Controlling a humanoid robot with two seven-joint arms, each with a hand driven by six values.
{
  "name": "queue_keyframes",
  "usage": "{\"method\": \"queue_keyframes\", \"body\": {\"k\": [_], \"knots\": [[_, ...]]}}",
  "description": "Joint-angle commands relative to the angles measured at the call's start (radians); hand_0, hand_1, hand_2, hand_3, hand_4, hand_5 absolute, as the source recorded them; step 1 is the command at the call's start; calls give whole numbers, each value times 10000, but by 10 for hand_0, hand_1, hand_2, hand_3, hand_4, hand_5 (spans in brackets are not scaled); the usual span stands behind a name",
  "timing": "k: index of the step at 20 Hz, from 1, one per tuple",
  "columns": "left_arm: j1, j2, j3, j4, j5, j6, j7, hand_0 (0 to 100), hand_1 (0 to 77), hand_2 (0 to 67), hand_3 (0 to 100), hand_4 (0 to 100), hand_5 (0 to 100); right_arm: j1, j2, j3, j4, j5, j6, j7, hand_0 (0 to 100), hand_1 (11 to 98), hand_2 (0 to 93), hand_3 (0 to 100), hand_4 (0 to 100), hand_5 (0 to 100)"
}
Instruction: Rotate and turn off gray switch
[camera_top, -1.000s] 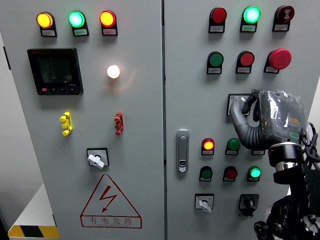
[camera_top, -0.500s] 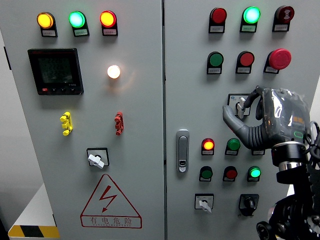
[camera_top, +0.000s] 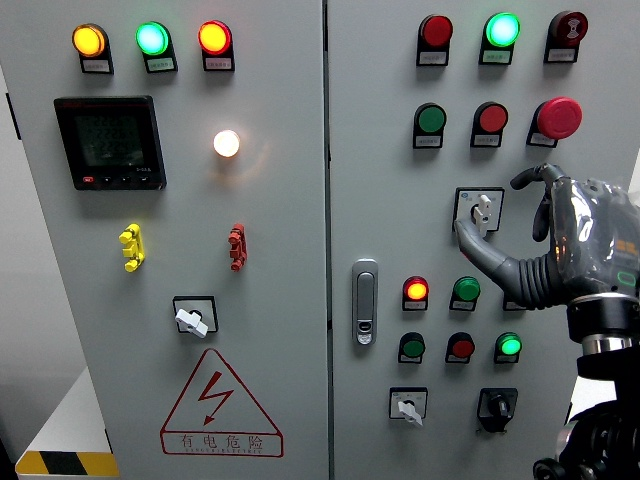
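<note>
The gray rotary switch (camera_top: 481, 211) sits on a white square plate on the right cabinet door, its small handle pointing nearly straight up. My right hand (camera_top: 498, 216) hovers just to the switch's right. Its thumb (camera_top: 478, 246) stretches out under the plate and the index finger (camera_top: 530, 178) curls above and to the right. The hand is open, holds nothing and stands apart from the handle. The left arm does not show.
Red and green buttons and lamps (camera_top: 416, 291) surround the switch, with a red mushroom stop button (camera_top: 559, 117) above right. Lower down are another gray switch (camera_top: 408, 407) and a black knob (camera_top: 496, 405). The door latch (camera_top: 366, 301) is left of them.
My right hand has let go of the gray switch and drawn back to the right. The switch handle, covered a second ago, now shows in full.
</note>
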Motion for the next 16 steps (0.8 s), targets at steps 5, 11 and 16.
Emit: {"method": "queue_keyframes", "body": {"k": [5, 11, 16], "knots": [[0, 0, 5, 0, 0, 0, 0, 883, 0, 133, 187, 81, 109, -745, -14, 3, 945, -35, 2, 89, 0, 378, 441, 824, 740, 926], [0, 0, 5, 0, 0, 0, 0, 883, 0, 133, 187, 81, 109, -1083, -14, -27, 1437, -50, -13, 89, 0, 386, 347, 588, 515, 835], [0, 0, 5, 0, 0, 0, 0, 883, 0, 133, 187, 81, 109, -1604, -29, -28, 1973, -50, -13, 211, 0, 388, 269, 400, 296, 554]]}}
